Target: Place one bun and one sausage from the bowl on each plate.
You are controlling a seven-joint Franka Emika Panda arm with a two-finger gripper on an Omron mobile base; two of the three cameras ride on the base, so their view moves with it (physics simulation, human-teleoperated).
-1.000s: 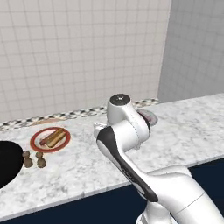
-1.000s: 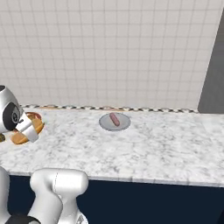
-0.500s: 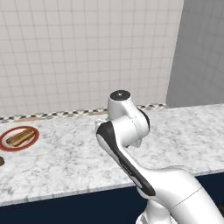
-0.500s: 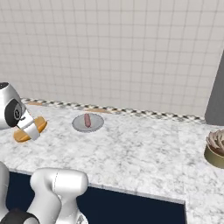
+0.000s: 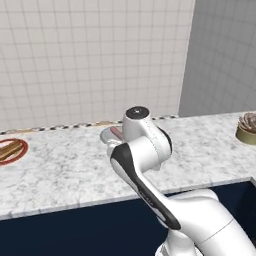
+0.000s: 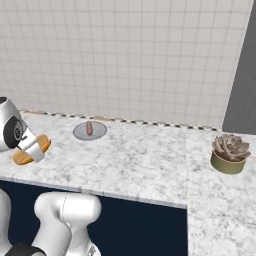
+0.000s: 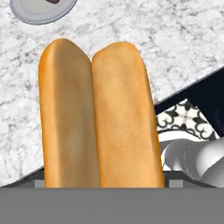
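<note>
A white robot arm carries a split, golden-brown bun point(image 7: 98, 116) above a speckled marble counter point(image 6: 145, 160) in a tiled kitchen. In the hand view the bun fills the middle, its two long halves lying side by side and reaching down to the bottom edge where the fingertips would be; the tips themselves are hidden behind it, so the grip cannot be read there. In the right base view the bun point(image 6: 31, 148) sits at the gripper point(image 6: 33, 149) at the left edge, held off the counter with the hand closed around its middle. A plain grey plate point(image 6: 90, 131) rests near the back of the counter, close to the checkered strip under the wall tiles, with a single reddish sausage point(image 6: 89, 128) lying on it; in the hand view a part of that plate point(image 7: 41, 9) shows at the top left, well apart from the bun. In the left base view the grey plate point(image 5: 111, 135) is partly behind the arm, and a white plate with a red-brown rim point(image 5: 11, 151) lies at the far left edge of the counter holding a bun and a sausage. A potted succulent point(image 6: 229, 153) stands on the counter to the right.
</note>
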